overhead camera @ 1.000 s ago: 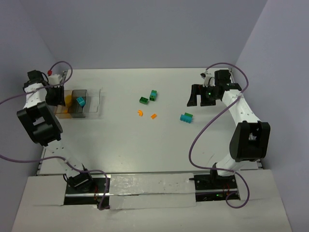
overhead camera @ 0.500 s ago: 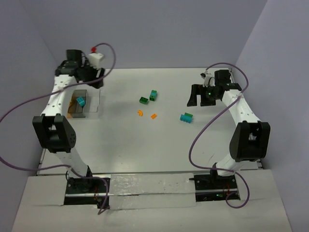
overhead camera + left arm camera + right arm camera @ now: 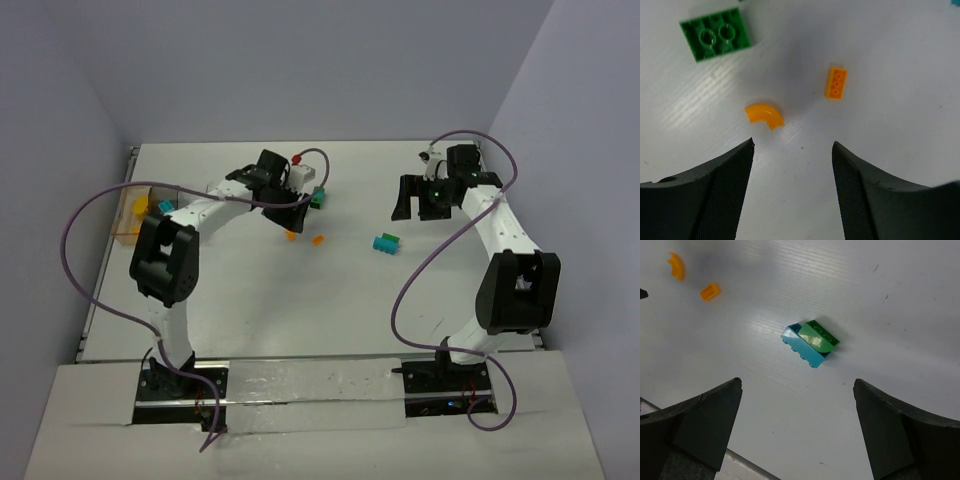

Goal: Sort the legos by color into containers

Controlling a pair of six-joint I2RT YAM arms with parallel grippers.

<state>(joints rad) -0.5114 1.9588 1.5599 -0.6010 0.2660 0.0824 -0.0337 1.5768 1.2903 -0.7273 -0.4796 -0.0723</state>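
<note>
Top view: left arm stretched across to mid-frame, left claw (image 3: 291, 208) hanging over the surface (image 3: 250, 300) just above the orange arc (image 3: 291, 236). Orange brick (image 3: 319, 240) is just right of the arc, apart from it. Teal brick (image 3: 317, 198) pokes out at the claw's right edge. Teal-green pair (image 3: 386, 243) sits on its own, right of centre. Right claw (image 3: 419, 203) is upper right, above and right of that pair, fingers spread. Tinted tray (image 3: 128, 222) is at the far left edge with a yellow piece (image 3: 140, 207) inside; can't make out much else in it from here.

Left wrist: left claw (image 3: 792, 145) spread, both fingers (image 3: 720, 195) along the bottom of the frame, nothing between them. Orange arc (image 3: 764, 114) lies just above the left fingertip, not touching. Orange brick (image 3: 836, 83) is up and right of the arc, studs up. Green brick (image 3: 715, 40) is upper left, hollow underside up.

Right wrist: right claw (image 3: 797, 384) spread wide, fingers (image 3: 695, 425) in the bottom corners, holding nothing. Teal-green pair (image 3: 810, 345) is mid-frame, green piece on top of the teal one, lying skewed, well clear of both fingers. Orange arc (image 3: 676, 266) and orange brick (image 3: 710, 291) are in the upper left corner, near each other.
</note>
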